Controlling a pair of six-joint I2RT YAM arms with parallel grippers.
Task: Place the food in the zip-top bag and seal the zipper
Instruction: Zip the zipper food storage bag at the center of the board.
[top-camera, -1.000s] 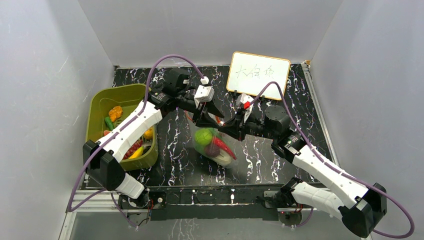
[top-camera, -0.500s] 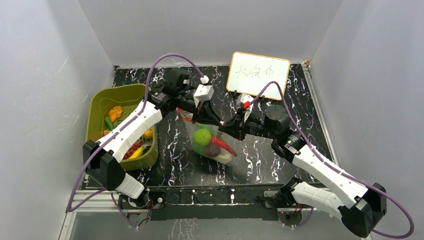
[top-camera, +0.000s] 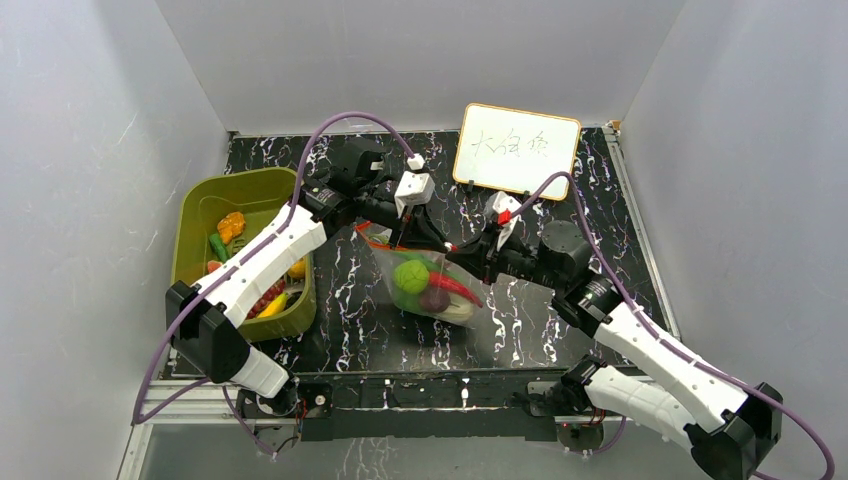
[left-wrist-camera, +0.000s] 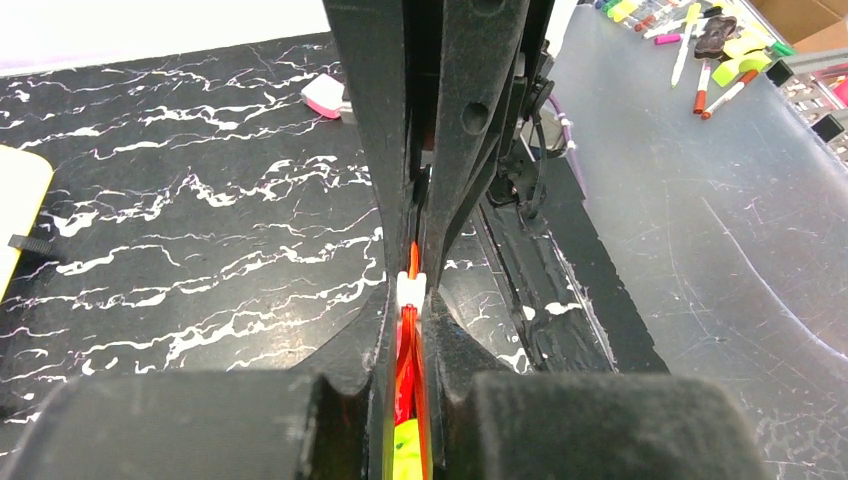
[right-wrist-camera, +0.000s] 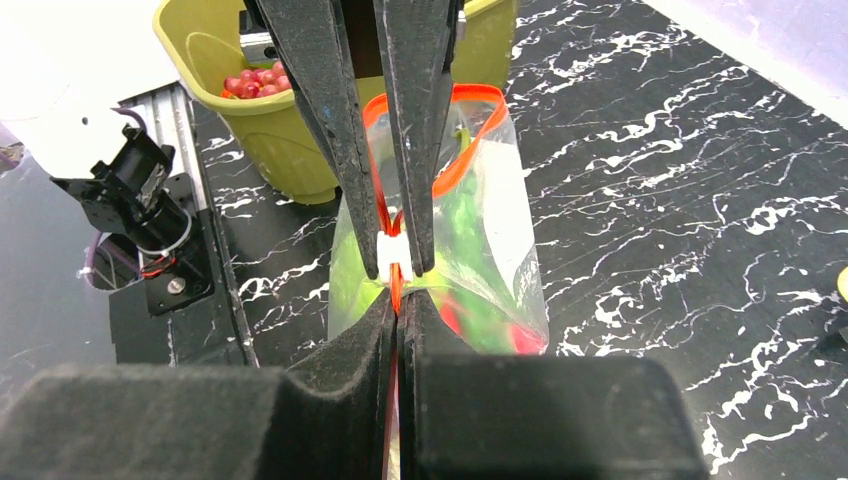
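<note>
The clear zip-top bag (top-camera: 437, 310) is held up by its mouth mid-table. It holds a green ball (top-camera: 409, 276), a red chili (top-camera: 452, 288), a purple piece and a pale piece. The red-orange zipper (top-camera: 385, 233) runs along its top. My left gripper (top-camera: 437, 243) is shut on the white slider (left-wrist-camera: 411, 290) of the zipper. My right gripper (top-camera: 458, 250) faces it, tip to tip, shut on the zipper strip (right-wrist-camera: 396, 285) at the bag's right end. In the right wrist view the bag (right-wrist-camera: 500, 240) hangs beyond the fingers, its mouth (right-wrist-camera: 470, 95) still looped open on the far side.
The olive-green basket (top-camera: 200, 200) stands at the left with more toy food, red berries (right-wrist-camera: 250, 80) among them. A whiteboard (top-camera: 518, 145) leans at the back wall. The grey walls close in the black marbled table (top-camera: 560, 200).
My right gripper has drawn back to the right with the bag's end. The bag has shifted a little right and its mouth strip has stretched out straighter. The left gripper has closed on the slider.
</note>
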